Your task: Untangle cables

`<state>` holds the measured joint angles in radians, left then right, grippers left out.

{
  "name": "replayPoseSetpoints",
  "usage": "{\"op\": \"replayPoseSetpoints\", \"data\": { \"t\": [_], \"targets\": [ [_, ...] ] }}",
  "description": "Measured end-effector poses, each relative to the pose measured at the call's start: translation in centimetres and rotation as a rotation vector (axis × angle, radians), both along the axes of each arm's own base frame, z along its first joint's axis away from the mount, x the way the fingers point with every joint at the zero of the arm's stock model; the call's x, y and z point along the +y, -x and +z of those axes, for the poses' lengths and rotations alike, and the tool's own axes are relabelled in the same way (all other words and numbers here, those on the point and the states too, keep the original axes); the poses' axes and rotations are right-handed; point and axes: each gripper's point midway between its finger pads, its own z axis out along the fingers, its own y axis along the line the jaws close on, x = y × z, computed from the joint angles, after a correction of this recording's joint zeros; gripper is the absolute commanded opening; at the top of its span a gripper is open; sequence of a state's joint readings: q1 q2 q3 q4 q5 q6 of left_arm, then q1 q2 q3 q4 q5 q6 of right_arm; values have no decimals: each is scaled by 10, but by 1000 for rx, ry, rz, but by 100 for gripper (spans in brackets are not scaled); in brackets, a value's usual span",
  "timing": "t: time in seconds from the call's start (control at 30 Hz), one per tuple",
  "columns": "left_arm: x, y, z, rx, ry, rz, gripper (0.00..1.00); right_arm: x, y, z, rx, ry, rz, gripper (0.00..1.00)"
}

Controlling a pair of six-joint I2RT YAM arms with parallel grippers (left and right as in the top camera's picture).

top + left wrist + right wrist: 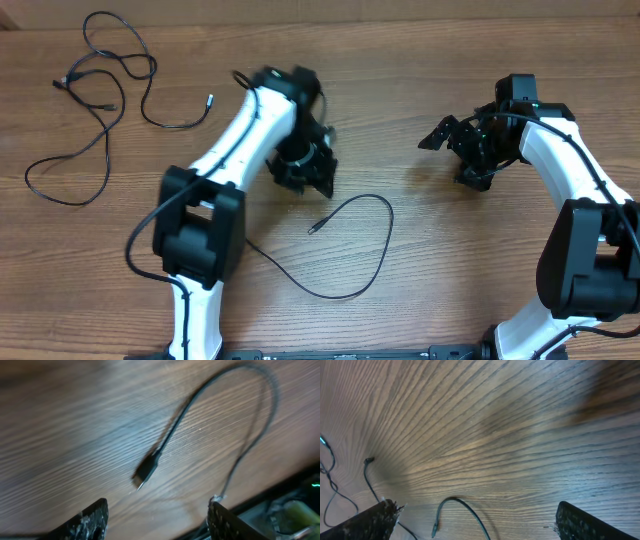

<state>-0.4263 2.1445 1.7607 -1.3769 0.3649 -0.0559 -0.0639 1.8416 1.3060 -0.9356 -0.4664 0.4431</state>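
Observation:
One thin black cable (368, 250) lies alone in a loop at the table's middle, its plug end (314, 228) just below my left gripper (312, 178). In the left wrist view that plug (146, 471) lies on the wood ahead of the open, empty jaws (157, 520). Two more black cables (100, 110) lie loosely crossed at the far left, one with a silver tip (209, 99). My right gripper (455, 140) hovers open and empty at the right. Its wrist view shows the looped cable (460, 510) between its fingers (475, 520) and far cables (330, 480) at the left.
The table (450, 60) is brown wood grain. The white and black arm links (240, 130) cross the middle left and the right side (570, 170). Thicker black wires run from the arm bases at the front edge (350, 350).

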Motion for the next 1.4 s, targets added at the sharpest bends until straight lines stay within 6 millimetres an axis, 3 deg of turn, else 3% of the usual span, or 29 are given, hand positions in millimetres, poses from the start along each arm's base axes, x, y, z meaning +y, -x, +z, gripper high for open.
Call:
{"op": "replayPoseSetpoints", "data": {
  "t": [0.13,0.27,0.5,0.57,0.6,0.67,0.9,1.03,1.27,1.4],
  "targets": [
    [-12,23,-26,-3,-74,-69,61,-1,0,-1,0,9,-2,100],
    [-9,32,-46,-59,-212,-115,37,-2,0,-1,1,14,-2,100],
    [8,27,-68,-173,-386,-122,35,-2,0,-1,1,15,-3,100],
    [10,28,-70,-186,-388,-101,11,-3,0,-1,1,18,-3,100],
    [12,27,-71,-203,-392,-99,4,-3,0,-2,1,19,-3,100],
    [20,25,-71,-230,-431,-81,4,-3,0,-2,1,20,-3,100],
    [84,-6,-68,-325,-650,86,4,-3,0,-2,1,21,-4,100],
    [138,-29,-68,-316,-699,277,4,-3,0,-2,1,21,-4,100],
    [220,-50,-69,-292,-730,556,4,-3,-2,-1,-8,22,-4,100],
    [229,-52,-69,-257,-655,599,4,-4,-3,-1,-12,22,-4,100]
  ]
}}
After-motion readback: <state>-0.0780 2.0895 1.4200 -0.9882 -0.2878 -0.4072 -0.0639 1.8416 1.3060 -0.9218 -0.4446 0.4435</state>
